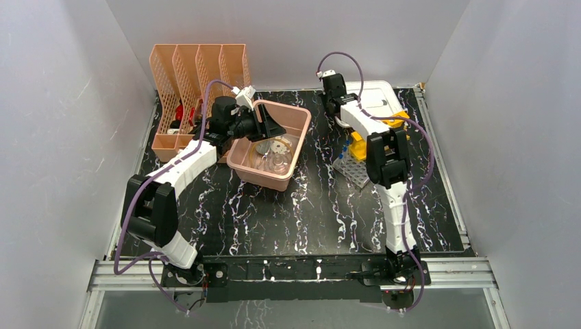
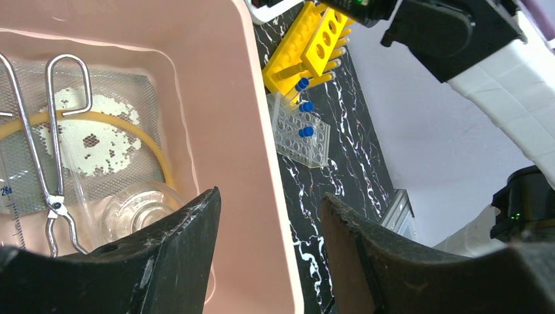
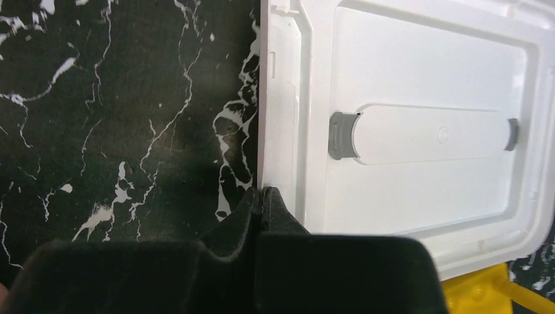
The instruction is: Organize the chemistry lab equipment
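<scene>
In the pink tub (image 2: 222, 98), the metal tweezers (image 2: 53, 131) lie flat. Their long way runs up-down in the L wrist view, loop ends at top, joint at bottom. The yellow rubber tube (image 2: 98, 114) curves across a gray mesh square (image 2: 131, 88) w/ a white middle. A clear glass dish (image 2: 141, 209) sits near it. A clear strip (image 2: 6, 196) at the left edge reads "26".

L tool (image 2: 270, 195) is open, both fingers above the tub, holding nothing.

On the counter (image 3: 98, 98), the yellow rack (image 2: 314, 46) & clear rack (image 2: 301, 140) sit close together.

R tool (image 3: 262, 193) is shut tight, tips at the white lid (image 3: 425, 78) edge; can't tell if it pinches it.
</scene>
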{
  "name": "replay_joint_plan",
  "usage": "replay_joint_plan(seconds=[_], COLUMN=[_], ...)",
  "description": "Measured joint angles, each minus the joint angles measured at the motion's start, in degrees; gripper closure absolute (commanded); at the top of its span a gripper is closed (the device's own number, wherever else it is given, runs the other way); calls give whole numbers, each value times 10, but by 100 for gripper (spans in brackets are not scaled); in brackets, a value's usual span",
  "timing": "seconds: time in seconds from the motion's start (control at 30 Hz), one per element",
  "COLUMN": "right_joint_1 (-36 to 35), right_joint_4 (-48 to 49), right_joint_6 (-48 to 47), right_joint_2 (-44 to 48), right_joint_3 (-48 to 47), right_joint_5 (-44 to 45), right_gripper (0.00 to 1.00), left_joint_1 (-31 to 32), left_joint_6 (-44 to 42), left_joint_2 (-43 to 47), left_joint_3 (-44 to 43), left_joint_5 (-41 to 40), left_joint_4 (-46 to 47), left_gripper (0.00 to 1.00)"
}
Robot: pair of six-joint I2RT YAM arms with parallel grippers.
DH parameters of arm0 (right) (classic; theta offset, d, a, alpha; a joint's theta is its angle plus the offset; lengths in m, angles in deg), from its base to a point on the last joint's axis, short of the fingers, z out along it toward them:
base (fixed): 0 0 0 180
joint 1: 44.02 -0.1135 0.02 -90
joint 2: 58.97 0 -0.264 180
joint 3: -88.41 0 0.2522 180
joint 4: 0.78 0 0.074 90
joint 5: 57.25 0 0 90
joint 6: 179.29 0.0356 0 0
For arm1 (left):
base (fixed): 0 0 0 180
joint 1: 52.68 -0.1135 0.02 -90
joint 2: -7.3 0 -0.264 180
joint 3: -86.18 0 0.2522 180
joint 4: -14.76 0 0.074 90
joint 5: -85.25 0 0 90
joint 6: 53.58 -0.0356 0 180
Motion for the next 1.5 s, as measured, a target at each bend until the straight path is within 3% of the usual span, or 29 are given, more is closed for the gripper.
replay_joint_plan(seconds=[0.73, 1.2, 1.5], right_joint_1=[0, 1, 13], right_joint_4=[10, -16, 11], right_joint_6=[-18, 61, 154], right_joint_2=[149, 282, 336], right_joint_3=[-33, -43, 13], right_joint_5=[-3, -181, -366], right_gripper=[100, 100, 100], left_joint_1=[0, -3, -77], left_joint_6=[5, -1, 22], left_joint_2=[0, 1, 40], left_joint_3=[0, -20, -4], left_joint_5=[7, 1, 15], left_joint_4=[10, -2, 20], left_gripper=[44, 44, 43])
